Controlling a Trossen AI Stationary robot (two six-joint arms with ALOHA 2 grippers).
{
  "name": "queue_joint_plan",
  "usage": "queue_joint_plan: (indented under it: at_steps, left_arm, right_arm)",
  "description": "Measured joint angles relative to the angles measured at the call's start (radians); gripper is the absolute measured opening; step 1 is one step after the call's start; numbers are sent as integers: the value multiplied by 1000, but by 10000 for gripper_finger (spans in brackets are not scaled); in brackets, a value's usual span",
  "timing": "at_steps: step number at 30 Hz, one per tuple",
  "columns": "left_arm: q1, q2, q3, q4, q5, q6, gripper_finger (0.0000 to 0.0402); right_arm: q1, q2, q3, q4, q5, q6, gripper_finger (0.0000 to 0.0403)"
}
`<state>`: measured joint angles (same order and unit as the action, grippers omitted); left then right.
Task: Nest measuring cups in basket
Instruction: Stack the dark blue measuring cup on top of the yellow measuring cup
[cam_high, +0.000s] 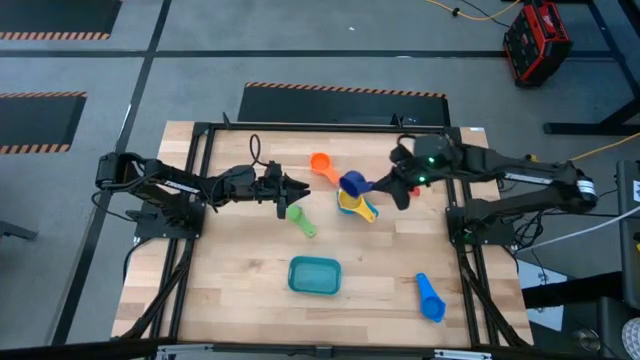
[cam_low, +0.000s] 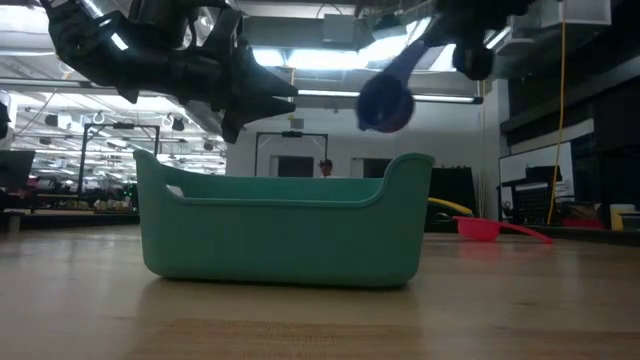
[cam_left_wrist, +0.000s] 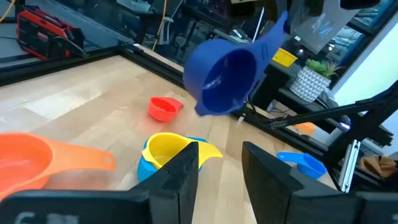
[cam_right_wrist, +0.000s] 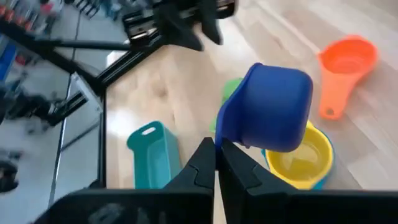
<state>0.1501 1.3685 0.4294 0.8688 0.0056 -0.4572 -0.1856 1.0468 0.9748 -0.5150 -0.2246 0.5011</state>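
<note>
Holding a dark blue measuring cup (cam_high: 353, 183) by its handle, right claw (cam_high: 380, 185) shut thin on it, arm reaching in from the right of the overhead frame. Cup lifted clear of the tabletop (cam_high: 240, 270), hanging just above a yellow cup (cam_high: 350, 203) that sits nested inside a light blue cup (cam_high: 366, 212), slightly right of frame centre. In the low view, the same dark blue cup (cam_low: 386, 102) floating near the top of the frame, above and behind the basket.

Left claw (cam_high: 300, 189) at centre-left of the overhead frame, fingers (cam_left_wrist: 180, 171) parted a moderate way, holding nothing, pointing toward the stacked cups.

Elsewhere on the wooden tabletop: orange cup (cam_high: 321, 163) just above centre, near the left claw's tip; green cup (cam_high: 300, 219) just below that claw; small red cup (cam_left_wrist: 164, 108) near the right arm, mostly hidden from above; blue cup (cam_high: 430, 298) lying alone at lower right.

Teal basket (cam_high: 315, 275) at lower centre of the overhead frame, well apart from the cups. Same basket (cam_low: 285, 220) filling the middle of the low view, with the red cup (cam_low: 480, 229) beyond it to the right.
</note>
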Motion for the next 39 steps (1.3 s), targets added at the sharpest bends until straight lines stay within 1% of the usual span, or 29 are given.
queue_joint_plan:
  at_steps: [2,4,6,10,15,19,22,26,32,37,39]
  left_arm:
    - [0,0,0,0,1,0,115]
    - [0,0,0,0,3,-1,115]
    - [0,0,0,0,3,-1,115]
    - [0,0,0,-1,3,-1,115]
    - [0,0,0,-2,3,-2,115]
    - [0,0,0,-2,3,-2,115]
    - [0,0,0,-3,3,-2,115]
    - [0,0,0,-3,3,-2,115]
    - [0,0,0,-3,3,-2,115]
    - [0,0,0,-3,3,-3,115]
    - [0,0,0,-3,3,-3,115]
  right_arm:
    - [7,-57,-63,22,44,54,6]
    - [6,-116,-145,83,72,124,6]
    - [6,-175,-239,195,100,187,6]
    - [6,-276,-435,493,146,316,6]
    - [25,-310,-658,785,220,480,6]
    - [64,-302,-777,965,271,556,6]
    - [96,-303,-817,1044,320,561,6]
    - [146,-285,-821,1027,376,560,6]
    - [214,-186,-821,1052,464,566,6]
    - [241,-98,-821,1193,471,542,6]
    - [243,-68,-821,1210,480,543,6]
